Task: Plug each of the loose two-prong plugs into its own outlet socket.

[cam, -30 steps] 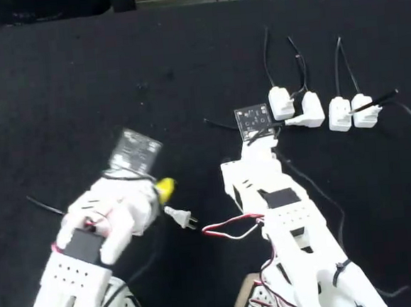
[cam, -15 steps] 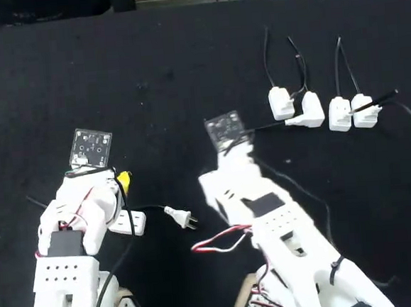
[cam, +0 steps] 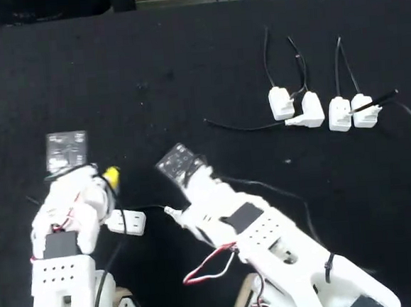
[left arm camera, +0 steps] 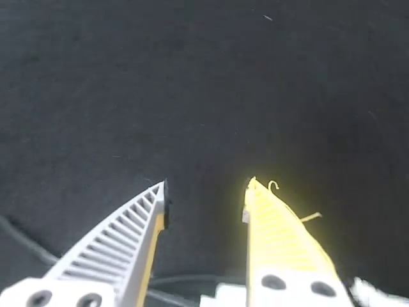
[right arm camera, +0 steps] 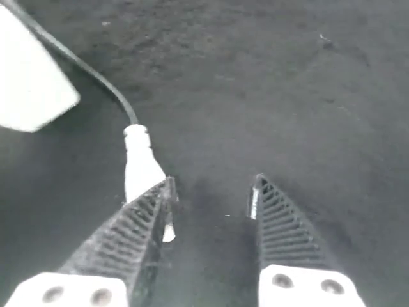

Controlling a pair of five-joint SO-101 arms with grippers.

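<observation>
A loose white two-prong plug [right arm camera: 142,171] lies on the black table with its thin black cord trailing off. In the right wrist view it touches the outside of one finger of my open right gripper [right arm camera: 211,197], not between the fingers. A white outlet socket [cam: 125,221] lies a short way left of the plug [cam: 170,212], and also shows as the white socket [right arm camera: 29,83]. My left gripper [left arm camera: 204,190] is open over bare cloth with nothing between its white and yellow fingers. Its yellow finger [cam: 111,176] sits just behind the socket.
Several white sockets and plugs [cam: 323,109] with black cords sit in a row at the back right. A cord [cam: 239,128] runs leftward from them. The right arm [cam: 254,228] crosses the near middle, over the black tabletop [cam: 114,75].
The right arm swung left and nearer, from the row at the back right to the loose plug. The left arm swung left, uncovering the white socket.
</observation>
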